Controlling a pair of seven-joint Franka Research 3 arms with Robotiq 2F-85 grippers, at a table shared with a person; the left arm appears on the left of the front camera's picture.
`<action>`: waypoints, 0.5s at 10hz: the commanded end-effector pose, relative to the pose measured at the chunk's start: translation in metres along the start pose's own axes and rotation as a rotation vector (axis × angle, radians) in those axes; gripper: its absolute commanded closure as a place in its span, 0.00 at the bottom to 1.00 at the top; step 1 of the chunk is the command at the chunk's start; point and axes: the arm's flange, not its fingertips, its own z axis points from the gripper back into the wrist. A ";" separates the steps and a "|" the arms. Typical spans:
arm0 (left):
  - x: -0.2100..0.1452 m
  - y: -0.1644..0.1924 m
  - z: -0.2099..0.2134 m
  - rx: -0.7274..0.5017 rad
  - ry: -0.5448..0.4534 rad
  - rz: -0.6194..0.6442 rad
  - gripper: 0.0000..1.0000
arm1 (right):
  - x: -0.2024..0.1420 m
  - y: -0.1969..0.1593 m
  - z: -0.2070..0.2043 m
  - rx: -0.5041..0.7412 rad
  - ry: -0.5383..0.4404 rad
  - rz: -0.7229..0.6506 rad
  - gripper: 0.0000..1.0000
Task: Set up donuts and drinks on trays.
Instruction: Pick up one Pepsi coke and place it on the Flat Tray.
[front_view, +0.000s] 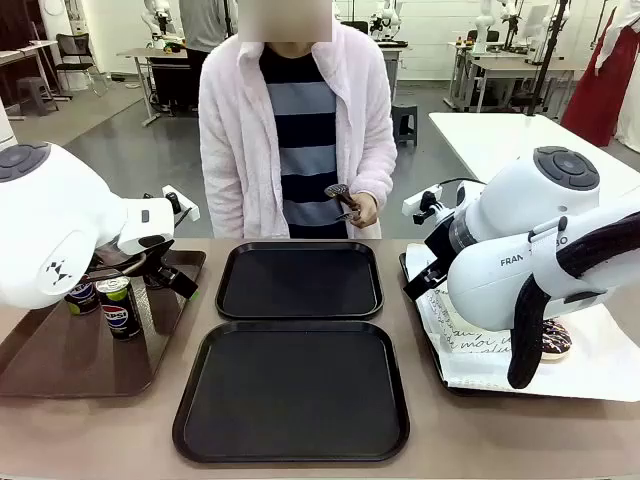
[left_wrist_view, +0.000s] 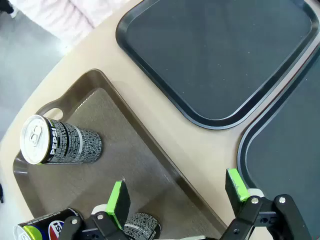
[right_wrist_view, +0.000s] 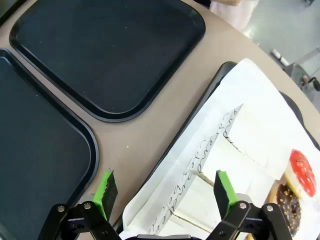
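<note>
Across my bench (front_view: 90, 430), two black trays (front_view: 300, 281) sit one behind the other. My left gripper (left_wrist_view: 177, 194) hangs wide open, holding nothing, over the brown tray (left_wrist_view: 125, 150) beside the drinks (left_wrist_view: 60, 146). My right gripper (right_wrist_view: 165, 192), equally open, hovers near the donuts (right_wrist_view: 287, 210).

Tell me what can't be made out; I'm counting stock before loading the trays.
Front view: the left arm hides part of the brown tray; Pepsi cans uncountable.
Front view: the right arm covers much of the paper-lined tray and its donuts.
Left wrist view: two cans cut by the bottom edge.
Right wrist view: script lettering on the paper, unreadably small.
Front view: dark tool in the person's hand, unidentifiable.
</note>
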 end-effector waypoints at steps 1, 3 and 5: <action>0.000 0.000 0.000 0.000 0.000 0.000 0.00 | 0.000 0.000 0.000 0.000 0.000 0.000 0.00; 0.000 0.000 0.000 0.000 0.000 0.000 0.00 | 0.000 0.000 0.000 0.000 0.000 0.000 0.00; 0.000 0.000 0.000 0.000 0.000 0.000 0.00 | 0.000 0.000 0.000 0.000 0.000 0.000 0.00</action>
